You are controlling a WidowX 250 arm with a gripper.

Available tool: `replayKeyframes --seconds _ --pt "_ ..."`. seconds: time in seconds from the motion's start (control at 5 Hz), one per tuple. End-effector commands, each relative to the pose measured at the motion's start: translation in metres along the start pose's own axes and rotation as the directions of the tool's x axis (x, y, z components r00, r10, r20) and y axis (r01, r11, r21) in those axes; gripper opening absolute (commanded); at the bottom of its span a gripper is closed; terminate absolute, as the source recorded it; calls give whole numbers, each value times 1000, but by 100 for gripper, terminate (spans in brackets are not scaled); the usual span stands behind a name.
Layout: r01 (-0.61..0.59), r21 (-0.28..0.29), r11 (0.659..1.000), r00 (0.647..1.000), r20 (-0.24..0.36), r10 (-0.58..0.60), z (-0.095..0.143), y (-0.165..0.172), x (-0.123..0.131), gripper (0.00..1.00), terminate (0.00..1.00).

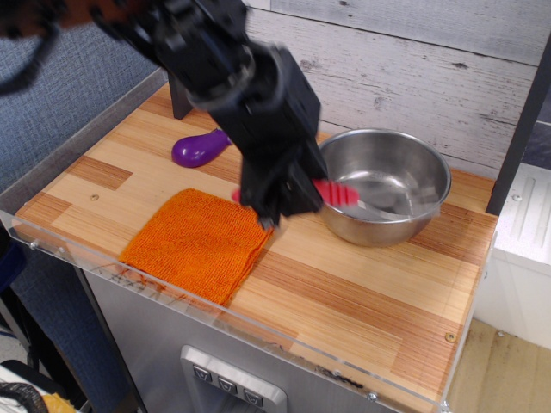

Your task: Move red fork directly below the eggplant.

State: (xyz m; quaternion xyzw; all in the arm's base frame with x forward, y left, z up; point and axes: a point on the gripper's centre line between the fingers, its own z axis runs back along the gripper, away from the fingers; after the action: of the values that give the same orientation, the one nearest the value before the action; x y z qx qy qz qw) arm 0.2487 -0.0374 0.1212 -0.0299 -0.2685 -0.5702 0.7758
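Observation:
My gripper [277, 200] is shut on the red fork [337, 193] and holds it in the air above the counter. The ribbed red handle sticks out to the right of the fingers. The metal tines [405, 205] are blurred and hang over the steel bowl. The purple eggplant [200, 148] lies on the wooden counter at the back left, behind the orange cloth [196, 243]. My gripper is to the right of the eggplant and above the cloth's right corner.
A steel bowl [383, 225] stands at the back right of the counter. A clear plastic lip [258, 337] runs along the counter's front edge. A wooden plank wall [413, 69] closes the back. A dark post [179, 96] stands behind the eggplant.

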Motion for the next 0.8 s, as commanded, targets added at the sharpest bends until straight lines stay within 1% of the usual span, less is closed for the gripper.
replayKeyframes --seconds 0.0,0.2,0.4,0.6 --pt "8 138 990 999 -40 -2 64 45 -21 0 0" --pt "-47 230 972 995 -76 66 78 78 -43 0 0" --pt "-118 250 961 982 -113 151 71 100 -70 0 0" --pt "-188 254 949 964 -137 228 58 112 -96 0 0"
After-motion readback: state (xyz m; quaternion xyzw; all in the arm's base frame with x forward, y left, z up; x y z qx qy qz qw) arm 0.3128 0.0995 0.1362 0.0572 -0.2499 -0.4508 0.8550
